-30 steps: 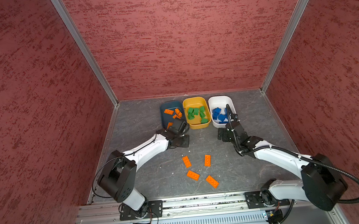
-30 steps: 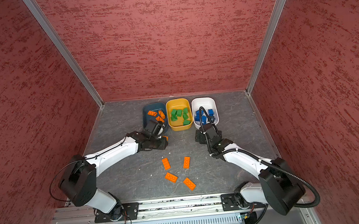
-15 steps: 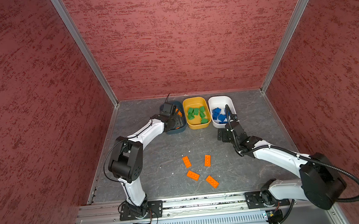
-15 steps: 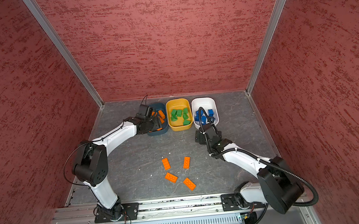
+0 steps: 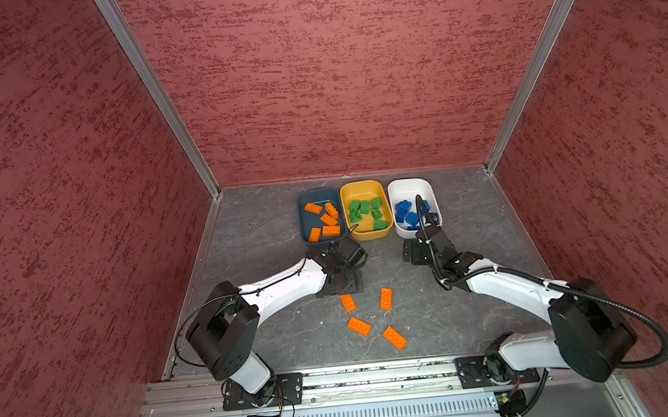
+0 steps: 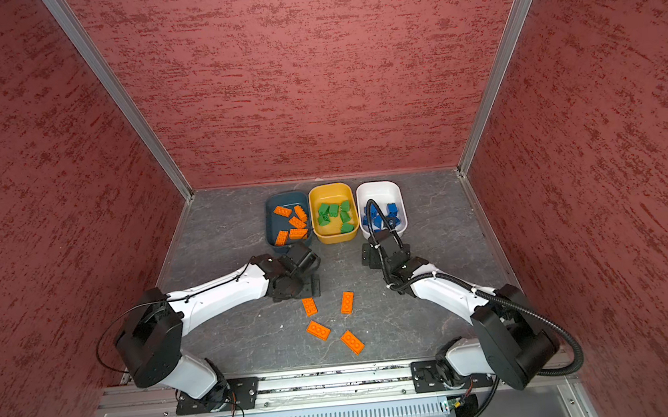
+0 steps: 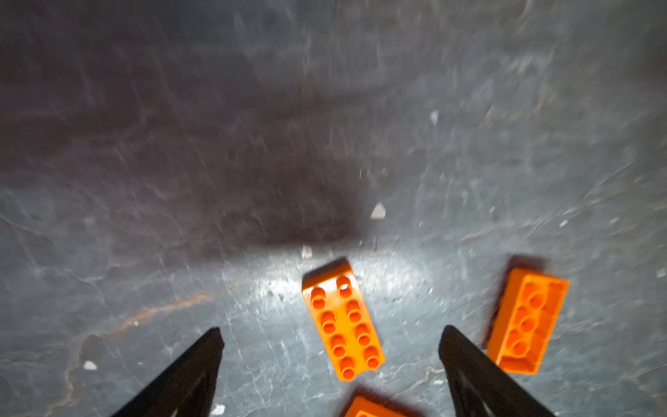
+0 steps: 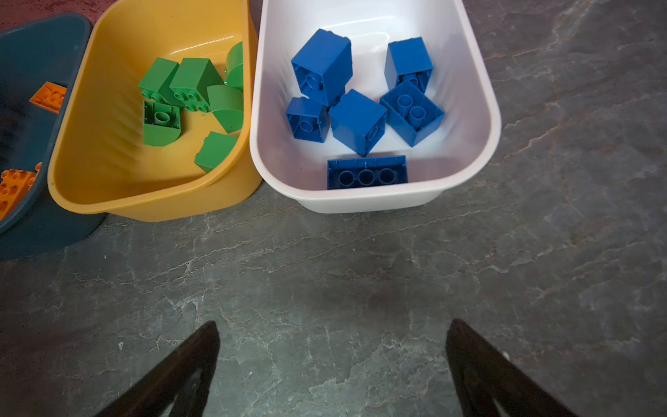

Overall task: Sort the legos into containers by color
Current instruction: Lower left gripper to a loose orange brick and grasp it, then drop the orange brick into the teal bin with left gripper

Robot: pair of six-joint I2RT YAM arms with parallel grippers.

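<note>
— Table first?
— Dark slate-look table (image 5: 251, 234). Two white-and-black arms reach in from its front edge: left arm (image 5: 285, 283), right arm (image 5: 507, 291).

— Tubs?
— Three in a row at the middle of the back edge, walls touching. Teal tub (image 5: 302, 221) is nearest the left edge, yellow tub (image 5: 363, 185) is in the middle, and white tub (image 5: 409, 187) is nearest the right edge.

— Grippers?
— Left gripper (image 7: 331, 329) hangs over the table in front of the teal tub. Its fingers (image 7: 195, 361) are spread wide and grip nothing. Right gripper (image 8: 332, 324) hangs over bare table just in front of the white tub, spread just as wide and empty.

— Bricks?
— In the tubs: five orange plates (image 5: 331, 230) in the teal tub, green blocks (image 8: 191, 81) in the yellow tub, six blue blocks (image 8: 357, 121) in the white tub. Four loose orange plates (image 5: 359, 326) lie flat on the table between the arms, toward the middle of the front edge, none touching another.

— Anything closer in?
— Left wrist view, somewhat blurred. A stud-up plate (image 7: 343, 319) lies on the table in the gap between the spread fingers, clear of both. An underside-up plate (image 7: 527, 319) lies just outside one finger. A third plate (image 7: 371, 408) is cut off at the frame's edge.
</note>
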